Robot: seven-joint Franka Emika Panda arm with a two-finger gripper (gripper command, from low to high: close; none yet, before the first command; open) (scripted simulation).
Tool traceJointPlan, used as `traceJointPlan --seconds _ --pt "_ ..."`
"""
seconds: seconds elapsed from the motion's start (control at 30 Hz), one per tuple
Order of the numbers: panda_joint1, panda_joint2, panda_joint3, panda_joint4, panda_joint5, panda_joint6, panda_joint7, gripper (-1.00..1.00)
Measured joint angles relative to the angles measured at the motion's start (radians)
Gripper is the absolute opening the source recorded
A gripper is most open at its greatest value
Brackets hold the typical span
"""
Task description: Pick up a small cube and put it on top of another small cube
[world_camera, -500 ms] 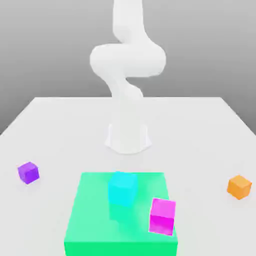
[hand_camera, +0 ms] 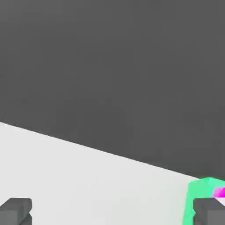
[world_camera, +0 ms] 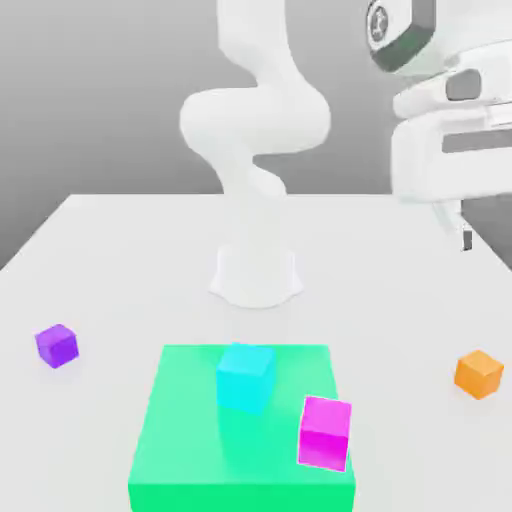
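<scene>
The arm's hand has swung into the exterior view since half a second ago, when only the white trunk of the arm stood there: it now hangs high at that view's upper right, well above the white table (world_camera: 120,250) and above the small orange cube (world_camera: 478,374). That reads as the opening of the approach; the pick itself is not yet begun. The gripper (hand_camera: 112,211) has its jaws spread as wide as they go, the two dark fingertips (hand_camera: 16,210) standing far apart in the hand view with bare table between them, and it holds and touches nothing. The orange cube sits on the table well off to the exterior view's right of the green slab (world_camera: 244,430), untouched. The small purple cube (world_camera: 56,345), the likely place to stack, lies on the table well off the slab's opposite side. On the slab itself stand the cyan cube (world_camera: 245,377) near its middle and the magenta cube (world_camera: 325,432) toward its near right corner. The hand still needs to descend over the orange cube.
</scene>
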Motion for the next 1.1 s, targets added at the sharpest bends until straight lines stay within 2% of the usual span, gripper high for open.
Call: traceJointPlan --seconds 0.1,0.27,0.37,0.47,0.5,0.7,0.77,0.93,1.1 --pt "0.06 0.114 0.053 -0.034 -0.055 0.053 0.075 0.0" --pt "0.177 0.31 0.063 -0.088 -0.185 0.137 0.229 0.0" --pt "0.251 0.423 0.004 -0.085 -0.285 0.202 0.318 0.0" --pt "0.336 0.531 -0.096 -0.06 -0.379 0.28 0.391 0.0" --pt "0.36 0.558 -0.125 -0.053 -0.4 0.301 0.408 -1.0" --pt "0.367 0.572 -0.135 -0.049 -0.416 0.313 0.42 -1.0" --pt "0.337 0.539 -0.1 -0.058 -0.393 0.287 0.403 -1.0" --pt "0.239 0.37 0.018 -0.1 -0.221 0.165 0.264 -1.0" --pt "0.068 0.215 -0.059 -0.109 -0.102 0.034 0.058 -1.0"
